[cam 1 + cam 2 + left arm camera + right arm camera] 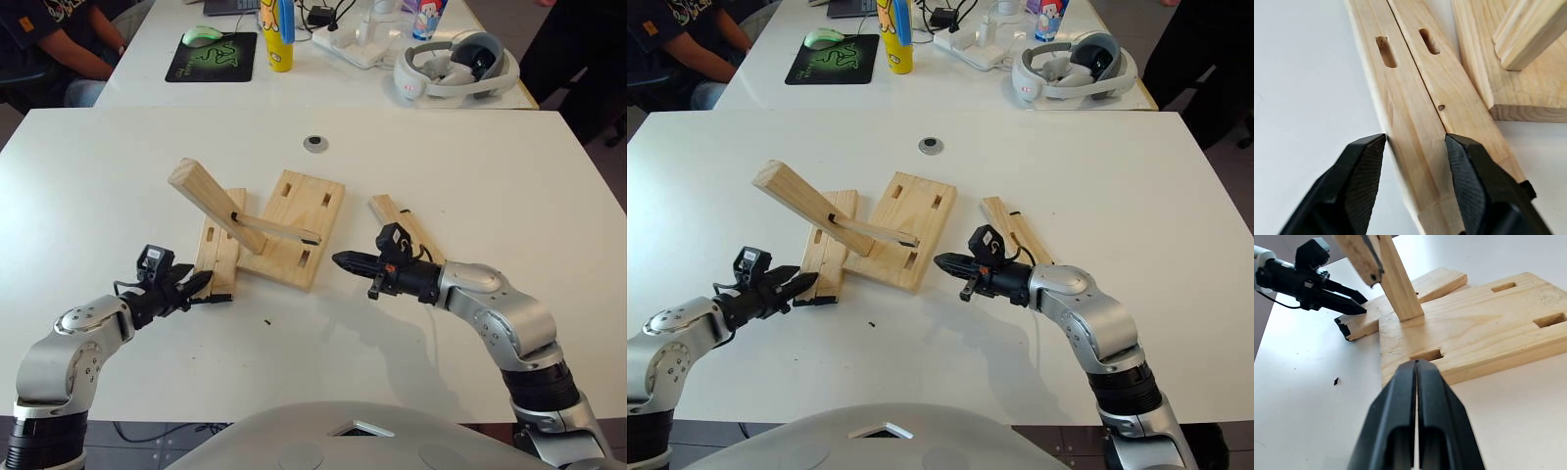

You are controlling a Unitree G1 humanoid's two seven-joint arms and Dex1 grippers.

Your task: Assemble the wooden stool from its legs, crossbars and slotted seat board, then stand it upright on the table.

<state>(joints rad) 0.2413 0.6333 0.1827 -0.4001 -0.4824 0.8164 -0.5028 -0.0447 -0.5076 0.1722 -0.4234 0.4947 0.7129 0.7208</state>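
Seat board (304,209) lies flat mid-surface (490,176), with a tilted leg standing on it and carrying a crossbar. The left gripper (1415,144) is partly open over the near ends of two legs (217,259) lying beside the board. The right gripper (338,259), fingers pressed together, points at the board's near edge. There's a spare leg (397,217) behind it, and a headset (453,67) beyond.

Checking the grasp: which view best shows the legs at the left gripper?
Left wrist: legs close up, slots plain, between the open left gripper. Eye views show them small; right wrist, partly behind the board.
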